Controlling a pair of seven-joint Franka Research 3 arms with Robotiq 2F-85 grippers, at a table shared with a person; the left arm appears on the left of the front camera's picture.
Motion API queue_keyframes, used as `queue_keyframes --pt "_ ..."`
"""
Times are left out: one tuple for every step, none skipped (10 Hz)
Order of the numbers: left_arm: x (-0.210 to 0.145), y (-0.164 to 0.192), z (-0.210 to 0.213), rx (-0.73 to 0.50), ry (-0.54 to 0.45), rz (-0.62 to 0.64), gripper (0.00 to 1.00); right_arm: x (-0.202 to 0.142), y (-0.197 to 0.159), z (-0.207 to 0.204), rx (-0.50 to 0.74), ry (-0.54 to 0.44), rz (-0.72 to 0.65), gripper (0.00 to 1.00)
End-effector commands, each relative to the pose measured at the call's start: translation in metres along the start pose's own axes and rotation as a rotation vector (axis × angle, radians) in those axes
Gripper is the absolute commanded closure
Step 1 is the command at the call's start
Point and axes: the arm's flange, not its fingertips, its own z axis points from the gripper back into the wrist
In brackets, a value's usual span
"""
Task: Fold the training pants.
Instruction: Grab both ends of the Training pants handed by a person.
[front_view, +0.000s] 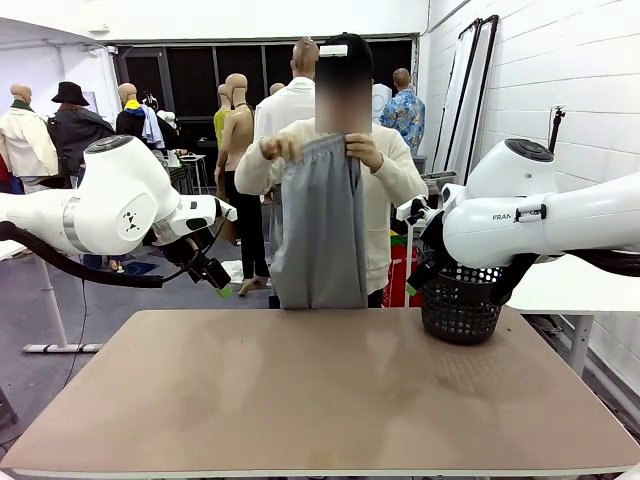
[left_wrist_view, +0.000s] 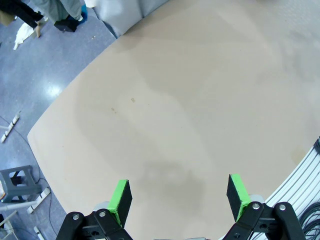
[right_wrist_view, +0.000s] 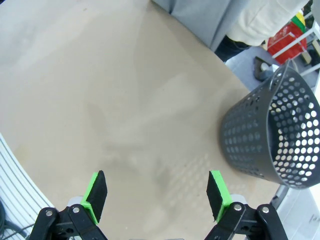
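Pretty even indoor light, bright enough, no harsh shadows anywhere. The matte tan tabletop only carries faint, smudgy shadows in both wrist views. One small glare spot sits on the glossy blue-grey floor. The wrist views bend hard at the edges, so the table's rim curves. Light pokes through the holes of the black perforated plastic basket. The front view looks a bit soft, and the light grey jersey training pants show gentle fold shading.

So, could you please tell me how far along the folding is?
Nothing looks folded yet. In hand: the person's hands hold the light grey jersey training pants up by the waistband, hanging at the far edge of the tan table. The left claw and right claw hover open over the tabletop. Left: laying the pants down and every fold.
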Motion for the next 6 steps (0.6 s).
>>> queue_keyframes --pt "-0.0002 0.0008 -0.0008 -0.001 0.002 0.001 0.0 -0.0002 -0.0006 0.0001 0.002 -0.001 -0.001 0.0" --pt "-0.0002 0.0008 -0.0008 -0.001 0.002 0.001 0.0 -0.0002 -0.0006 0.0001 0.002 -0.001 -0.001 0.0" --pt "-0.0002 0.0008 -0.0008 -0.001 0.002 0.001 0.0 -0.0002 -0.0006 0.0001 0.002 -0.001 -0.001 0.0" --pt "-0.0002 0.0008 -0.0008 -0.001 0.002 0.001 0.0 -0.0002 -0.0006 0.0001 0.002 -0.001 -0.001 0.0" --pt "-0.0002 0.0008 -0.0008 -0.001 0.002 0.001 0.0 -0.0002 -0.0006 0.0001 0.002 -0.001 -0.001 0.0" --pt "-0.0002 0.0008 -0.0008 -0.001 0.002 0.001 0.0 -0.0002 -0.0006 0.0001 0.002 -0.001 -0.001 0.0"
